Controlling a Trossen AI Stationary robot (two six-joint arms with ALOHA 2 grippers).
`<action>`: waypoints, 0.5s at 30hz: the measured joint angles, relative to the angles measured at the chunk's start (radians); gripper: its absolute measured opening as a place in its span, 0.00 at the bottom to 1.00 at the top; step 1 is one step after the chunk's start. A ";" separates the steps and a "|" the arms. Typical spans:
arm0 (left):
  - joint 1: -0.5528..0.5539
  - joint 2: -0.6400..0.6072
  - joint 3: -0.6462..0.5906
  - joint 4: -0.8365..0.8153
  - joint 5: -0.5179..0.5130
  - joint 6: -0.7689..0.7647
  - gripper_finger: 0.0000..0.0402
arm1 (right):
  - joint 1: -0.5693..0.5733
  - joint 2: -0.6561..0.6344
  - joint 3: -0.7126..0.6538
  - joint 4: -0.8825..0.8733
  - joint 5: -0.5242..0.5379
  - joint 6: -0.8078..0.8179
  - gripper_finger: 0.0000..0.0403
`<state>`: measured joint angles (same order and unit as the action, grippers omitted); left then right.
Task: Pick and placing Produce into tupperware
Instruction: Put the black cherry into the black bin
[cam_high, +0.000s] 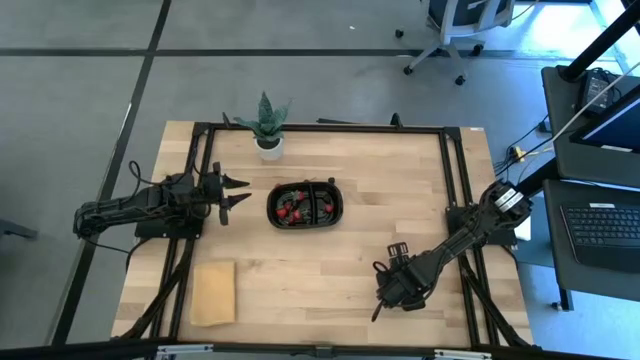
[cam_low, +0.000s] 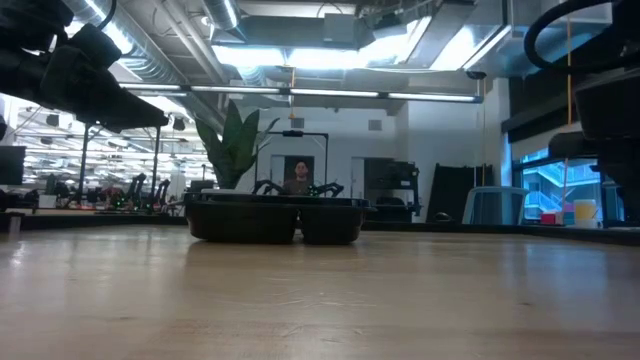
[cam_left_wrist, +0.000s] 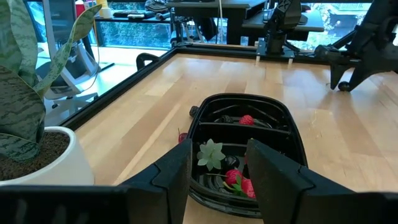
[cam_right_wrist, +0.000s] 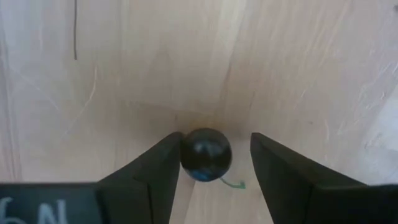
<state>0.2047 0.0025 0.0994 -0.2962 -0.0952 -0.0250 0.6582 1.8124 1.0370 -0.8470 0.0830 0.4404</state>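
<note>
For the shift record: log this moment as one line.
left hand open, empty, beside tupperware | right hand open around dark berry on table | red produce in tupperware

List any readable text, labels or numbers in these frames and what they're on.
"6N" or similar: pale marks on the dark body of the right gripper, right wrist view, cut off by the frame edge, so the reading is uncertain.
White label on the right arm, high view: too small to read.
Laptop keyboard, high view: keys too small to read.
Tupperware, produce, plant pot: no text visible.
</note>
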 joint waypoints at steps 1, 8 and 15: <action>0.000 0.000 0.000 0.000 0.000 0.000 0.37 | 0.000 0.001 0.003 -0.002 0.000 0.000 0.49; 0.000 0.000 0.000 0.000 0.000 0.000 0.37 | 0.000 0.002 0.009 -0.005 0.005 -0.003 0.49; 0.000 0.000 0.000 0.000 0.000 0.000 0.37 | 0.000 0.003 0.010 0.002 0.003 -0.004 0.40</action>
<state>0.2046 0.0025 0.0994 -0.2962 -0.0952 -0.0250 0.6585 1.8156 1.0466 -0.8446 0.0858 0.4366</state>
